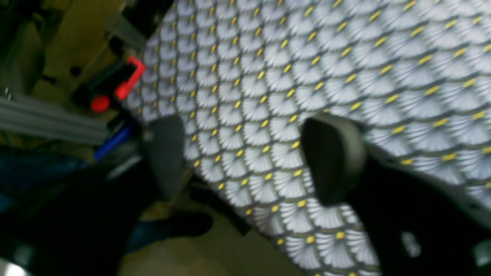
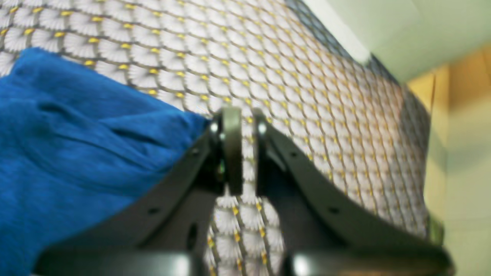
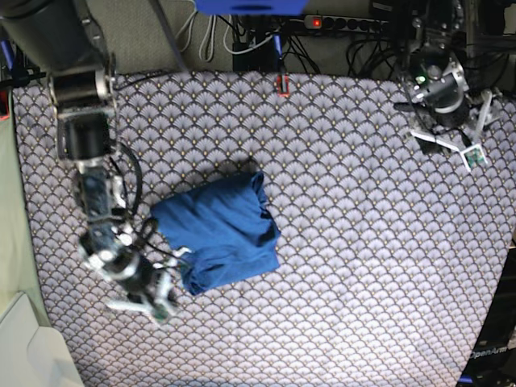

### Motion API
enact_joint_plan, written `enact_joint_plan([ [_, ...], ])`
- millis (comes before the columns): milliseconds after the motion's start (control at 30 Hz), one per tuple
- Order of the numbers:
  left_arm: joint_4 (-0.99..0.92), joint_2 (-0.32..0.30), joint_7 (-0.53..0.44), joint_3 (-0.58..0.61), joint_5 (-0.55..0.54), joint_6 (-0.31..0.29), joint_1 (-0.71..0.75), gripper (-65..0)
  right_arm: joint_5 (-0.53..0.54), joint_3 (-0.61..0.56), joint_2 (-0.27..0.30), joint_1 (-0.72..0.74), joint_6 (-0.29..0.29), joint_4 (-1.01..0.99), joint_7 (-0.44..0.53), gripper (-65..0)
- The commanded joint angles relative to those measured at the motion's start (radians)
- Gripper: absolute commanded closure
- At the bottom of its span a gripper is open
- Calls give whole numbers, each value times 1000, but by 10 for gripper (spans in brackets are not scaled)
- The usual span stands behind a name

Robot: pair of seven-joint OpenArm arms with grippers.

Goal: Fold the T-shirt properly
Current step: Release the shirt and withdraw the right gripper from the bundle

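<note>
T-shirt lies folded into compact blue bundle on patterned tablecloth, left of centre in base view. Right gripper sits just beside bundle's near corner; in right wrist view jaws nearly together, only narrow slit between them, nothing clamped, blue fabric alongside left finger. Left gripper well apart from shirt, near far table edge beside cables; left wrist view shows fingers spread wide over bare cloth, grasping nothing.
</note>
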Motion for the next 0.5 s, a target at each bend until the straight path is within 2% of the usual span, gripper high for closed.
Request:
enact_joint_plan([
  [0, 23, -10, -20, -2, 20, 10, -16, -357, 4, 38, 19, -1, -8, 33, 7, -14],
  [100, 18, 7, -14, 3, 22, 10, -59, -207, 4, 117, 31, -91, -8, 71, 8, -10],
  [267, 18, 22, -14, 10, 31, 10, -71, -79, 7, 161, 31, -186, -8, 84, 11, -10],
  [333, 18, 22, -14, 10, 31, 10, -71, -7, 9, 167, 27, -217, -8, 82, 11, -9],
  [467, 20, 22, -14, 4, 31, 10, -64, -3, 9, 167, -3, -252, -8, 82, 11, -9],
])
